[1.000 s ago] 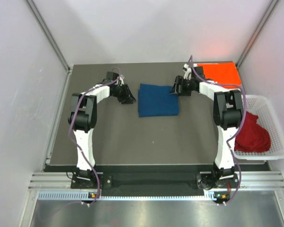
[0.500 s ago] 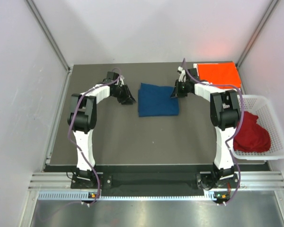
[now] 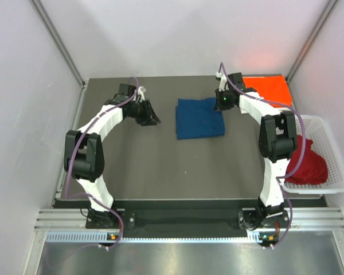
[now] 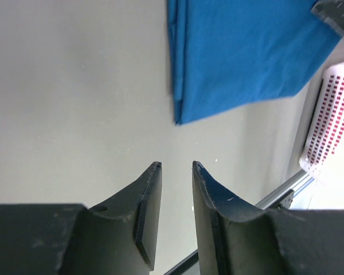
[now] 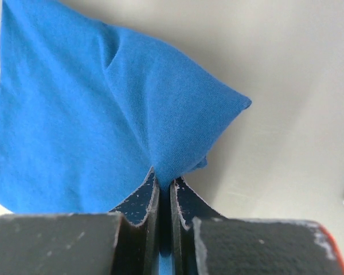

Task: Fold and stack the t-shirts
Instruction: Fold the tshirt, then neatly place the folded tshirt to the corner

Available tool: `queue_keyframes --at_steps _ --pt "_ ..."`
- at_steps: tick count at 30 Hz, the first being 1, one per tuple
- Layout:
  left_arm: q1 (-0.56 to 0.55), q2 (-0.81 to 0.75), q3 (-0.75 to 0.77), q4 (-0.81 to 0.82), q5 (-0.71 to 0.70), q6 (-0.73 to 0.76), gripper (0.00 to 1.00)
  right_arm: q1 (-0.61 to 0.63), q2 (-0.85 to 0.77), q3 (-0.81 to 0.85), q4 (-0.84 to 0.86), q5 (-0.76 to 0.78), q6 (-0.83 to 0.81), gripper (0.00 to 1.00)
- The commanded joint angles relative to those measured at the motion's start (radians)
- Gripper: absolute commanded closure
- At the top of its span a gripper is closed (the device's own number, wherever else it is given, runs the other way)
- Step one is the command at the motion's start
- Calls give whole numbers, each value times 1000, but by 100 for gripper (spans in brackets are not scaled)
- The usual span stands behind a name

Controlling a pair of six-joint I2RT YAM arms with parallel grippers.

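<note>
So your right gripper (image 3: pixel 221 103) is pinching the blue t-shirt (image 3: pixel 198 119) by its 1 o'clock corner. The jaws are squeezed down to a sliver with a tuft of cloth bunching between them. The rest of the shirt is lying folded and flat around the middle of the table (image 3: pixel 132 166), trailing off toward 7 o'clock from the pinch. It's looking close to square from above, so I'm not calling a long axis. The thing that matters: the orange t-shirt (image 3: pixel 268 89) is sitting folded in the far right corner, at roughly 2 o'clock from your jaws and near them, so I'm guessing that's where the stack is going. Your right arm is clearly the nearer 1 for that drag. Your left gripper (image 3: pixel 149 114) is hovering at 9 o'clock of the blue shirt, a little apart from its edge, jaws open just a narrow gap and holding nothing. The dark red t-shirt (image 3: pixel 305 161) is lying crumpled in the white basket (image 3: pixel 334 150) at 4 o'clock, not folded yet. With only 1 corner held, the folds are probably going to slide apart if you're lifting rather than dragging.
</note>
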Motion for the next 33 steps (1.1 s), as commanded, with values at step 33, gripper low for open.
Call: queue_keyframes --at_steps 33 --pt "-7 -82 12 -51 35 62 69 -75 -72 321 -105 432 -360 100"
